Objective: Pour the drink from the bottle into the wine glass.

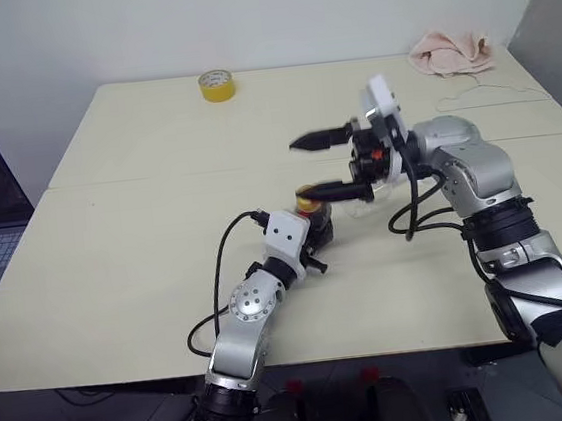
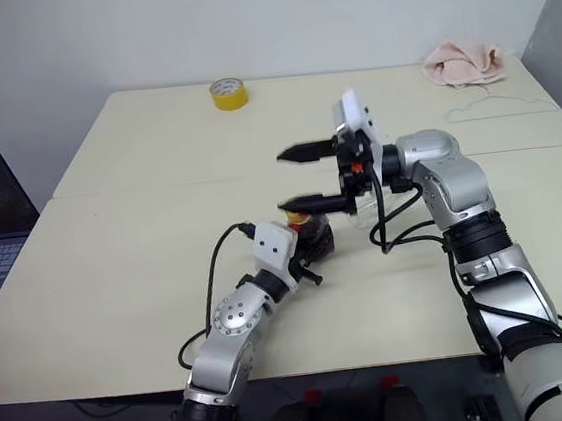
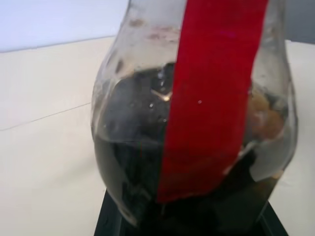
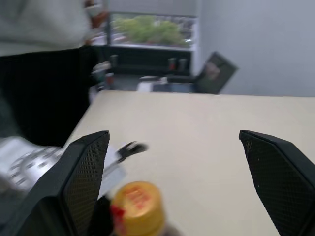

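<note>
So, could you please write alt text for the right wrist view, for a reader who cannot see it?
The open right gripper, its two black fingers spread wide, hangs above the bottle's yellow-orange cap over a cream table. Part of the left arm shows beside the cap.

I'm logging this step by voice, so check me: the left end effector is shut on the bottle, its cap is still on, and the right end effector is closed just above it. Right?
Not quite. The right end effector is wide open, not closed; the right eye view shows its two black fingers spread apart above the yellow-orange cap. The rest holds: the left end effector is shut on the bottle, cap still on.
</note>
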Available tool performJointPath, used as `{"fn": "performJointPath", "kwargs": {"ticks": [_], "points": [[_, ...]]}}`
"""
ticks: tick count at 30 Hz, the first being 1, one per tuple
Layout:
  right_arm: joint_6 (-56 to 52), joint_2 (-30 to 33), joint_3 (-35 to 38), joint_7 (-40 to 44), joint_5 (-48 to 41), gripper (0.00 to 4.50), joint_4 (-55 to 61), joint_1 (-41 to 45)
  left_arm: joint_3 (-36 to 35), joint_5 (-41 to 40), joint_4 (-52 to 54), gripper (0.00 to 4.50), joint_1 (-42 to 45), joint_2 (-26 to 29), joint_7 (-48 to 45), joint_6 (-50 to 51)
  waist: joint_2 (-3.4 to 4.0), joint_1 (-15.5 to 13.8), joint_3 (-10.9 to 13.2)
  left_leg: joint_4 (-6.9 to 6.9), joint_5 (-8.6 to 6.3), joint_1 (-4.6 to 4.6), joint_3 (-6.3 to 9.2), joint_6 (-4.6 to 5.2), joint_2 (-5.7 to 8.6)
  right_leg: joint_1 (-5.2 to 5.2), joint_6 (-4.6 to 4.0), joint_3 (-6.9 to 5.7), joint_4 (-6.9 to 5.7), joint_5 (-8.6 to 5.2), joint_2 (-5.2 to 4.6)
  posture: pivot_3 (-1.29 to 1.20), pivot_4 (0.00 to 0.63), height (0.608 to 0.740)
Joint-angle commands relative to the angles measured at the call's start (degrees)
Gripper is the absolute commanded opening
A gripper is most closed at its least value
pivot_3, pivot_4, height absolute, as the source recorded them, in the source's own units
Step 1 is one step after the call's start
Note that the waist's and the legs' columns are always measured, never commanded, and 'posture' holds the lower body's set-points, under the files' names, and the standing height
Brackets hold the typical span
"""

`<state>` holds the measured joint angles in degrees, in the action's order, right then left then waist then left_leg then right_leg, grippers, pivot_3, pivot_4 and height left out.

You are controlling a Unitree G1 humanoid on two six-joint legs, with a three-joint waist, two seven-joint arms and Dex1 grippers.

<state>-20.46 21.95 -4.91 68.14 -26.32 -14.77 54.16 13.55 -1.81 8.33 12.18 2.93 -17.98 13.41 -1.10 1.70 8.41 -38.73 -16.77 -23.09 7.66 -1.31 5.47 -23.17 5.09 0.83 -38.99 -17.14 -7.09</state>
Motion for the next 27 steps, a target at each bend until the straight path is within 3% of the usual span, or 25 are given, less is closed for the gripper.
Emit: {"fn": "performJointPath", "kwargs": {"ticks": [1,8,12,16,27], "points": [[-3.03,-1.06,3.29,-7.79,-1.13,4.50,7.16,-1.61,-0.27,-0.46,2.11,0.87,0.68,-0.32,0.26,-0.44,0.00,-0.02,0.00,0.00,0.00,0.00,0.00,0.00,0.00,0.00,0.00,0.00,0.00,0.00,0.00,0.00,0.150,0.740],[-16.84,-4.30,-1.35,-27.74,2.83,4.50,28.03,-9.18,-0.42,-0.35,2.91,0.84,-0.21,-0.26,0.49,-0.07,0.01,0.04,0.00,0.02,0.00,-0.02,0.00,0.00,-0.01,-0.04,0.00,0.03,-0.03,0.00,0.00,0.00,0.150,0.740],[-22.81,-5.01,-5.15,-33.34,3.82,4.50,36.93,-13.46,-0.30,-0.23,3.15,0.84,-0.45,-0.27,0.71,0.06,0.01,0.00,0.00,0.04,0.00,-0.02,0.00,0.00,0.01,-0.03,0.00,0.03,-0.02,0.00,0.00,0.00,0.150,0.740],[-27.33,-6.78,-6.69,-40.16,6.38,4.50,38.49,-15.12,-0.22,-0.29,3.10,0.84,-0.46,-0.26,0.89,0.05,0.01,0.00,0.00,0.03,0.00,-0.01,0.01,0.00,0.02,-0.02,0.00,0.03,-0.03,0.00,0.01,0.00,0.150,0.740],[-27.29,-9.21,-7.23,-45.45,9.65,4.50,36.22,-15.44,0.00,-0.36,3.21,0.81,-0.59,-0.13,0.80,0.08,0.01,0.08,0.00,0.05,0.00,-0.01,0.00,0.00,0.01,-0.02,0.00,0.03,-0.03,0.00,0.03,0.00,0.150,0.740]]}}
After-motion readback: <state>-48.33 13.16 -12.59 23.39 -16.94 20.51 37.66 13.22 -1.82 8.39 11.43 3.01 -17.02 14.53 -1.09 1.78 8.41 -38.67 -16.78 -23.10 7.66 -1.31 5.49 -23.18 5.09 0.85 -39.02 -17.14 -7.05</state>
